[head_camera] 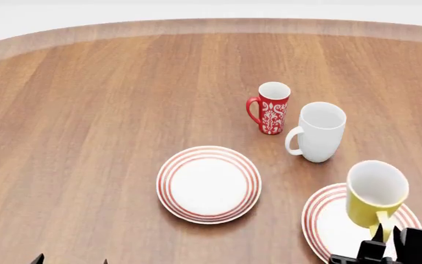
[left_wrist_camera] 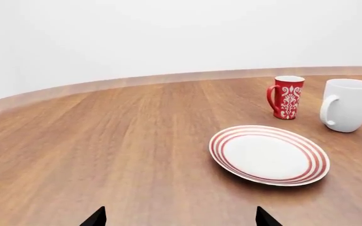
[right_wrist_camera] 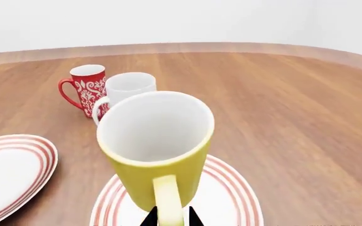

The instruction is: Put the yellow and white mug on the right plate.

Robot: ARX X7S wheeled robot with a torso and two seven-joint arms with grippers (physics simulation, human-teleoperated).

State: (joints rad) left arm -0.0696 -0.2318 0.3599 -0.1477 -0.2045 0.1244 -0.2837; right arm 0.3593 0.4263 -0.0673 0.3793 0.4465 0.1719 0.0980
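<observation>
The yellow and white mug [head_camera: 376, 198] is upright over the right plate [head_camera: 327, 223], a white plate with red rings at the table's front right. I cannot tell whether its base touches the plate. My right gripper [head_camera: 379, 242] is shut on the mug's yellow handle. In the right wrist view the mug [right_wrist_camera: 159, 150] fills the middle, its handle between the gripper's [right_wrist_camera: 170, 217] two black fingertips, with the right plate [right_wrist_camera: 231, 197] beneath. My left gripper [left_wrist_camera: 179, 217] is open and empty above bare table; only its tips show at the head view's lower left [head_camera: 72, 259].
The left plate [head_camera: 208, 184] lies at the table's middle, also in the left wrist view [left_wrist_camera: 269, 154]. A slim red patterned mug [head_camera: 271, 108] and a taller white mug [head_camera: 317, 132] stand behind the plates. The round wooden table's edge [head_camera: 196, 25] curves at the back.
</observation>
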